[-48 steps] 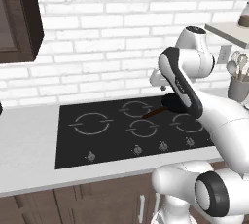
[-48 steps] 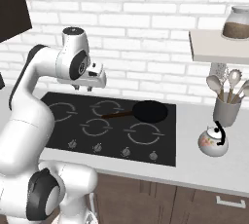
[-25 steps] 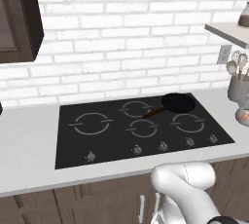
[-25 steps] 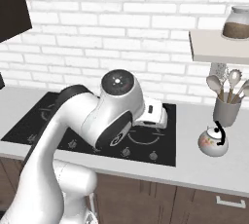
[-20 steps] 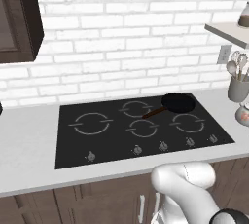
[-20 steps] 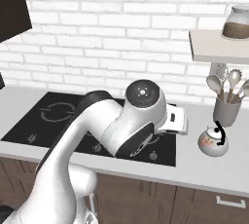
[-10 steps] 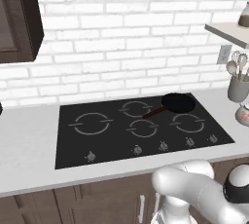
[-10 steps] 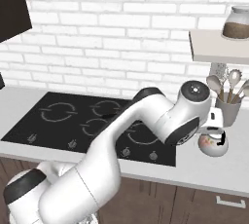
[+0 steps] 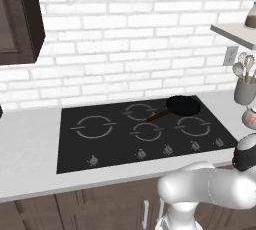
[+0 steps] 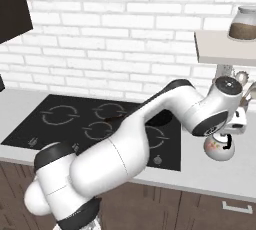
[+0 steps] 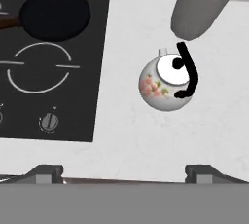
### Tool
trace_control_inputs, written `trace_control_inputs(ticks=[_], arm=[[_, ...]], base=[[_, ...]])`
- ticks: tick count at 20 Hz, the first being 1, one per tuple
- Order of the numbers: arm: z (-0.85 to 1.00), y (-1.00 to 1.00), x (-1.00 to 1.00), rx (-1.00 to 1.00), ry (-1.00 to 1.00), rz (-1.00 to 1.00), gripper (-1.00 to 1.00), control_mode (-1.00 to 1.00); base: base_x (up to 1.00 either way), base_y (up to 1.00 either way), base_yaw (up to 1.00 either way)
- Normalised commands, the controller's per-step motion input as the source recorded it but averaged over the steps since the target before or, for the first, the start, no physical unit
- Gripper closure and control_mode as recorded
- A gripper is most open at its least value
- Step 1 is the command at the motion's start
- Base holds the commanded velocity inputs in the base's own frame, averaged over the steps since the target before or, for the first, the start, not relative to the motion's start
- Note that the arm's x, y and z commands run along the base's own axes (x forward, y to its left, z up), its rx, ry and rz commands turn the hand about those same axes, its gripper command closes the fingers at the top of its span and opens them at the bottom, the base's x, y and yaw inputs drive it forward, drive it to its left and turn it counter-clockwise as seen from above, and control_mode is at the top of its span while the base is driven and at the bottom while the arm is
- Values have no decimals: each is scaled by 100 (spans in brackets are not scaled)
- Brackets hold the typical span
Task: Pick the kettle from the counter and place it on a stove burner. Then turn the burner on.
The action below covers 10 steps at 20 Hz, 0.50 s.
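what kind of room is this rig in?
A home-style kitchen, rendered. Signs: a black glass cooktop with ring burners and a frying pan set into a pale counter, a white brick backsplash, and a kettle beside a utensil cup.

The white arm sweeps from the base far out to its right, elbow bent, wrist turned downward. Its pincer (image 11: 124, 172) hangs above the surface, jaws spread wide and holding nothing, tips well apart.

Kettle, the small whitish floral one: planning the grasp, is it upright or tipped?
Upright: the kettle sits on the pale grey counter, lid and black handle facing up.
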Motion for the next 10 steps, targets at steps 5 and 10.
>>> trace_control_inputs(ticks=[5, 10], arm=[[-24, 0, 26, 0, 16, -8, -100, -100], [-18, -5, 17, 0, 8, -6, -100, -100]], base=[[0, 0, 0], [0, 0, 0]])
